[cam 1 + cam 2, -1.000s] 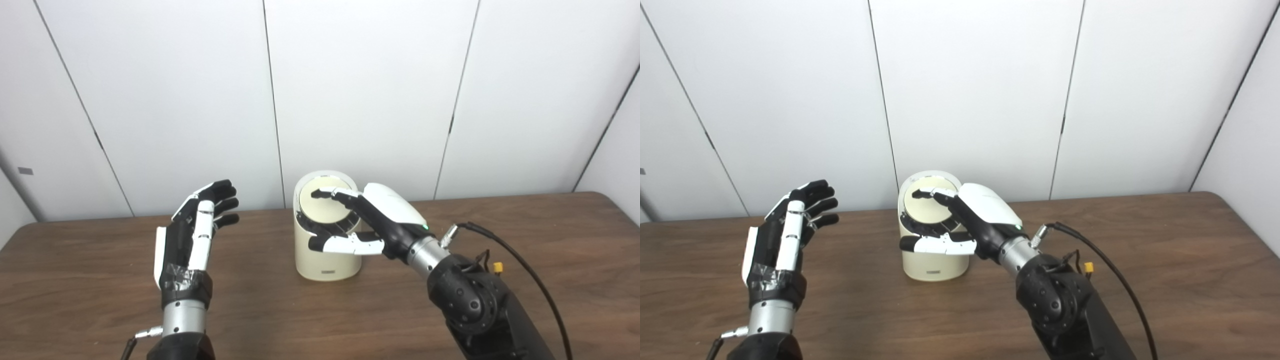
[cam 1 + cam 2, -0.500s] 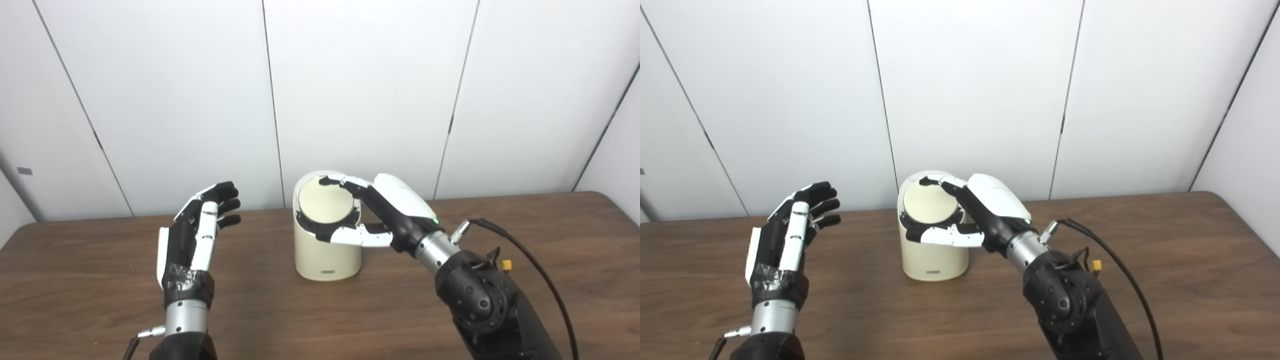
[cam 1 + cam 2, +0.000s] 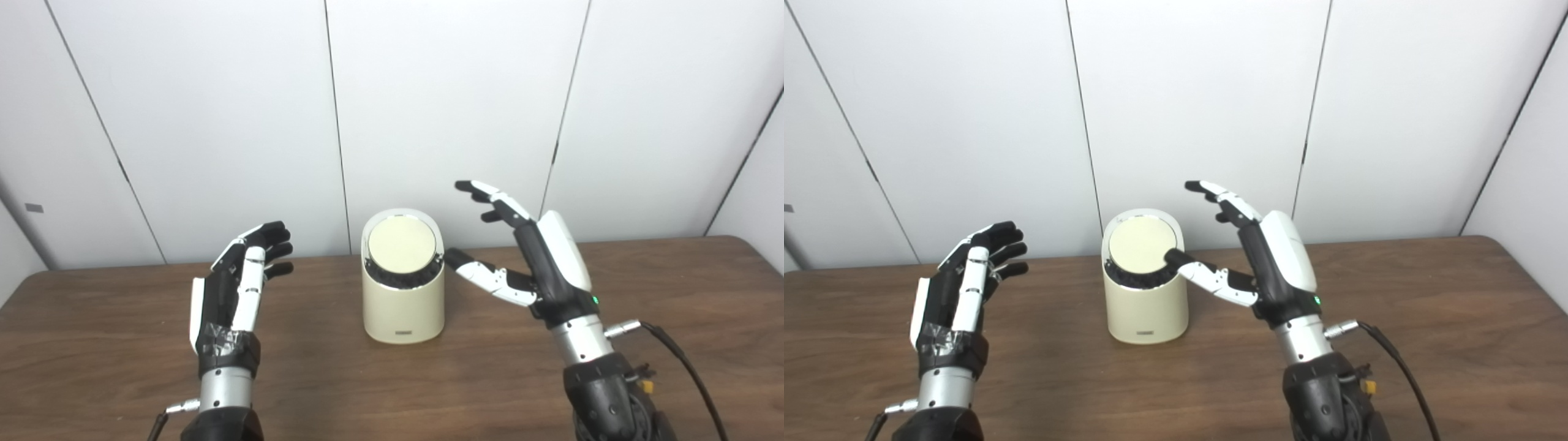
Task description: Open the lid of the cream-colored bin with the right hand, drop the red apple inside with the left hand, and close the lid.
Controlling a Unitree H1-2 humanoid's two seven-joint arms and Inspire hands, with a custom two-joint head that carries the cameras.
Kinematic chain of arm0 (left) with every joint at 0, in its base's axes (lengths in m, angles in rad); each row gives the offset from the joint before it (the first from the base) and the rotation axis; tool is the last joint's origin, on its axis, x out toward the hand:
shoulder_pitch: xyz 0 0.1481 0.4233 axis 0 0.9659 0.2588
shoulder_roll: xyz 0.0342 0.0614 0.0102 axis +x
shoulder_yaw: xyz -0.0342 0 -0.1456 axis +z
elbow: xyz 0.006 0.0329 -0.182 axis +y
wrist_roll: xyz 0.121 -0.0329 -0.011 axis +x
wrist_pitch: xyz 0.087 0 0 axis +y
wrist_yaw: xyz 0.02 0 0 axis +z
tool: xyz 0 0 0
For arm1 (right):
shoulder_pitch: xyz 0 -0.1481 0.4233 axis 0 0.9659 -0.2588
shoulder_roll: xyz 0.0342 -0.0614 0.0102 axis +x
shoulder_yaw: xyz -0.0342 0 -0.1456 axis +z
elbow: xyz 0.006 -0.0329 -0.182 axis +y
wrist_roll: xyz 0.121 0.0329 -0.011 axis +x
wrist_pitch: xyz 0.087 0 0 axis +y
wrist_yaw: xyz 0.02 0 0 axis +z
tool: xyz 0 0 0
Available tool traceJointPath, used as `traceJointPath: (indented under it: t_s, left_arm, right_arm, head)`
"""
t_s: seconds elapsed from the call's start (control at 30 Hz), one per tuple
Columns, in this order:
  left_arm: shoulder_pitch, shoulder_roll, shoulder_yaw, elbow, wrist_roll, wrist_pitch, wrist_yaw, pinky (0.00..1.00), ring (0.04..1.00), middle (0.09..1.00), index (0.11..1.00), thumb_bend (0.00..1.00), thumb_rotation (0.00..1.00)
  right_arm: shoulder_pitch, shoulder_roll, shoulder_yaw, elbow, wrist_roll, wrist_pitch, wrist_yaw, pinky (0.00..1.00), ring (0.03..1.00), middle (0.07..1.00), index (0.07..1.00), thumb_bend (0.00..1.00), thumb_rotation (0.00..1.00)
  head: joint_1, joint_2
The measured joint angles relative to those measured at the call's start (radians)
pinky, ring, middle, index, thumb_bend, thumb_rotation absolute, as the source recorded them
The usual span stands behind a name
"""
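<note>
I see the cream-colored bin (image 3: pixel 402 288) standing upright near the middle of the wooden worktop (image 3: pixel 110 361), close to the white wall panels. Its long axis runs straight up, and its round lid (image 3: pixel 402 245) is seated shut, the disc slanted so that its face points up and towards me. A dark band runs round under the lid's near edge.

My right robot hand (image 3: pixel 539 263) is raised just to the right of the bin, fingers spread and holding nothing; the thumb reaches towards the bin's upper right side, and I cannot tell whether it touches. My left robot hand (image 3: pixel 236 288) is up on the left, well apart from the bin, fingers loosely apart and also empty. I find no red apple on the worktop or in either hand, so I judge it either lies inside the shut bin or is simply out of view.

I judge the bin to be light, stiff plastic with a smooth, rather slippery skin, so a sideways shove could slide or tip it. The lid looks thin and rigid. If I have to work it again, I would take it at the rim, probably the near lower edge where the dark gap gives the fingertips something to catch, and press or lift along the lid's slant instead of pushing the body across the worktop. I cannot make out where the hinge is.
</note>
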Motion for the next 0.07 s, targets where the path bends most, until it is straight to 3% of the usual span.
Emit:
traceJointPath:
  t_s: [0.07]
  left_arm:
    - [0.002,0.003,0.002,0.001,-0.007,-0.01,-0.004,0.64,0.718,0.731,0.713,0.35,0.56]
  right_arm:
    - [0.035,0.005,-0.017,0.031,0.038,-0.054,-0.037,0.61,0.725,0.746,0.729,0.29,0.44]
  head:
    - [-0.002,-0.002]
